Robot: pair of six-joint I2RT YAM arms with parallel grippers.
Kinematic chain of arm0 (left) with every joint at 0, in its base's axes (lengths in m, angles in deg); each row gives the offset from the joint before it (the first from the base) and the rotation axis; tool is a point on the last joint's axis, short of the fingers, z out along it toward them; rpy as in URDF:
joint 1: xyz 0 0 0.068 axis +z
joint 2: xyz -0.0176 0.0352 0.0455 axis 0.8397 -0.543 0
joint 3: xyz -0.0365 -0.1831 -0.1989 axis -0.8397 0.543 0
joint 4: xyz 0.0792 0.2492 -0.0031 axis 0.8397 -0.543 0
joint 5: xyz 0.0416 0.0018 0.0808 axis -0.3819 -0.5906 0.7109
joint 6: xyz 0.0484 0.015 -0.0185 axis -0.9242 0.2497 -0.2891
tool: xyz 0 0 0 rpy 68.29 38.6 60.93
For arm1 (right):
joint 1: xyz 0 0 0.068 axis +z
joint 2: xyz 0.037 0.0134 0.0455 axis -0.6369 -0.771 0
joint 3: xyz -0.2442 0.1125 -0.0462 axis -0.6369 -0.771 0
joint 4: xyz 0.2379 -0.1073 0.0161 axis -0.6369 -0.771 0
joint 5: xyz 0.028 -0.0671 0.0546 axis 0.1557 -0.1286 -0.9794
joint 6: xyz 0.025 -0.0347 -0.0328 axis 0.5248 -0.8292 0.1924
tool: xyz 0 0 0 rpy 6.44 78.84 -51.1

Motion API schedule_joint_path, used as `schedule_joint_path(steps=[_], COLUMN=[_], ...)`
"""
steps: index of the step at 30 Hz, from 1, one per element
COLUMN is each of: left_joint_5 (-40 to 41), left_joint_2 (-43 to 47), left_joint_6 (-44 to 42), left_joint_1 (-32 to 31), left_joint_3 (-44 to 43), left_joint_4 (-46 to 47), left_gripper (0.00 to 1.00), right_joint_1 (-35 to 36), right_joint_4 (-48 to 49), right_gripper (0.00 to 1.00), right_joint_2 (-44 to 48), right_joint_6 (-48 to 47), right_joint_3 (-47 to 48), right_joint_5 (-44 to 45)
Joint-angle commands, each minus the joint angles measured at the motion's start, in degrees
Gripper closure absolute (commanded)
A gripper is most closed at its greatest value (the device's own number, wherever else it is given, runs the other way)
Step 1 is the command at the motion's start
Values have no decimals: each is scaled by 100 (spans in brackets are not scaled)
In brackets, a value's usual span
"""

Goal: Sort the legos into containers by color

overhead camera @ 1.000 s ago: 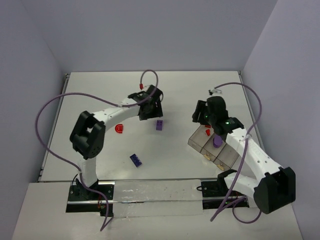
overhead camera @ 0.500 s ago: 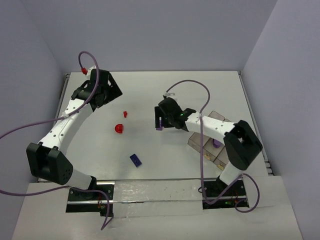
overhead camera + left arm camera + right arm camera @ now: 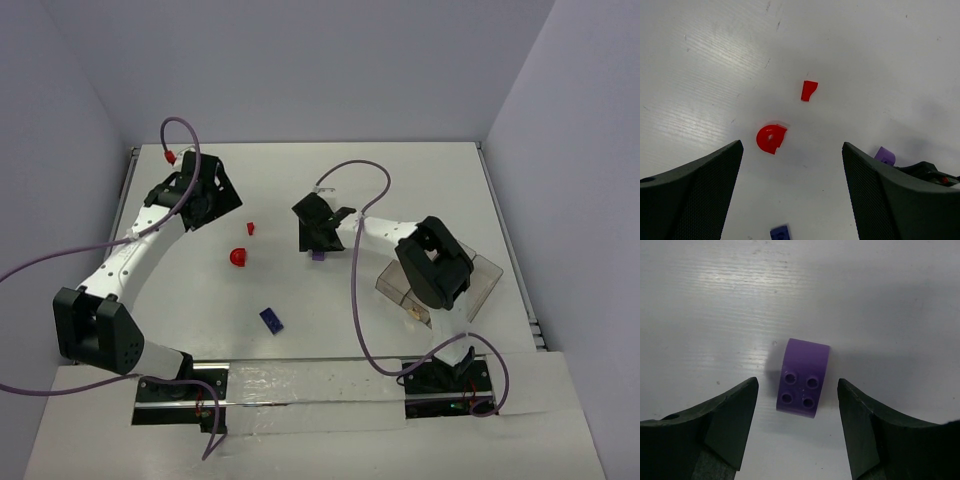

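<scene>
A light purple brick lies on the table, studs toward the camera, between the open fingers of my right gripper. From above, the right gripper hovers over this brick. My left gripper is open and empty at the far left. Its wrist view shows a red half-disc, a tiny red piece, the purple brick and a dark blue-violet brick. The clear tray sits at the right, partly hidden by the right arm.
From above, the red half-disc and the tiny red piece lie left of centre, and the dark blue-violet brick lies nearer the front. Purple cables loop over both arms. Walls close in the table on three sides.
My right gripper has left the tray and moved left to hover over the purple brick. My left arm has swung from the table's middle back to the far left.
</scene>
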Motion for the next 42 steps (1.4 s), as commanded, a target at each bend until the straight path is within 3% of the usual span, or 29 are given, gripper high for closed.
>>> schedule_joint_path(steps=[1,6,9,18,26,32,37,42], left_joint_5=[-62,-71,-62,-24,-225,-362,-457,-519], left_joint_2=[256,313,355,397,321,165,49,4], left_joint_6=[-109,-100,-83,-60,14,23,49,84], left_joint_1=[77,90,99,116,123,122,116,117], left_joint_3=[79,148,157,186,264,203,174,200], left_joint_4=[136,152,127,112,249,326,368,416], left_gripper=[12,12,12,13,13,13,13,13], right_joint_1=[99,147,181,67,-1285,-2928,-3494,-3589], right_joint_4=[-240,-306,-322,122,-200,-386,-629,-764], right_gripper=[30,37,52,79,80,80,80,80], right_joint_2=[-155,-331,-263,1759,3667,5386,5949,6178], right_joint_6=[159,132,141,-365,-272,-328,-355,-189], right_joint_3=[320,430,455,-525,-2044,-3201,-3684,-3971], right_joint_5=[488,539,599,1551,1126,711,566,355])
